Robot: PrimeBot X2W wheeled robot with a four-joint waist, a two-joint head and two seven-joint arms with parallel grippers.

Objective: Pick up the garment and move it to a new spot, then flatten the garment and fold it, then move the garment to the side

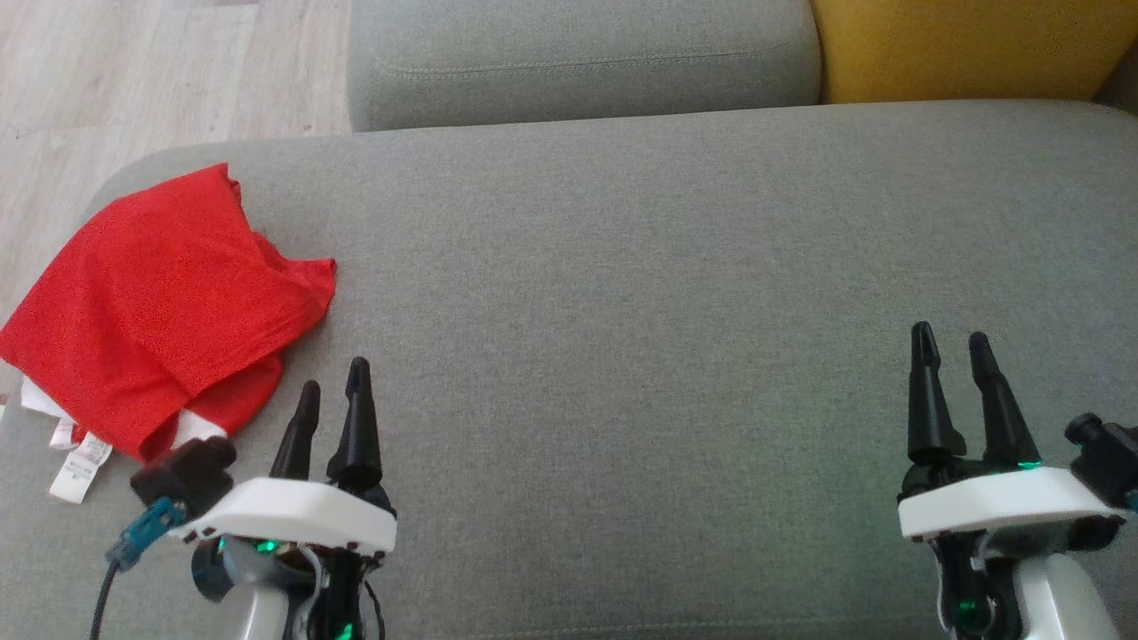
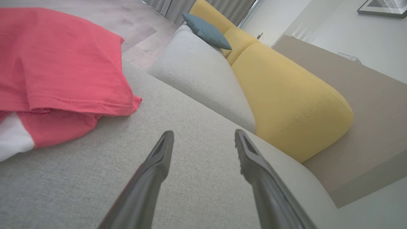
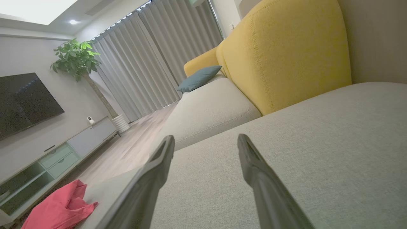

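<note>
**Head view.** Red garment [image 1: 160, 302] lies folded at the left edge of the grey sofa seat [image 1: 667, 311], towards its far-left corner. Long axis is diagonal: one end points to the far side, the other to the near-left edge. White lining and a white label [image 1: 80, 467] show at the near-left end. Left tool [image 1: 333, 375] hovers above the seat just beside the garment's near-right edge, apart from it, fingers spread, holding nothing. Right tool [image 1: 949, 333] is well apart, near the right edge of the seat, fingers spread, holding nothing. Both point away from the robot. Beyond the far edge: a grey cushion [image 1: 578, 62] and a yellow cushion [image 1: 960, 44].

**Left wrist view.** Left tool [image 2: 204, 136] fingers stand wide apart over bare seat fabric. The garment [image 2: 63, 63] is at upper left with its hemmed edge facing the tool and a white patch at its lower left. A blue pillow [image 2: 206, 30] lies beyond.

**Right wrist view.** Right tool [image 3: 206, 140] fingers stand wide apart above the seat. The garment [image 3: 60, 208] shows small at lower left, at the seat's far end from this tool. A television [image 3: 22, 101] and a plant [image 3: 76, 57] stand in the background.
</note>
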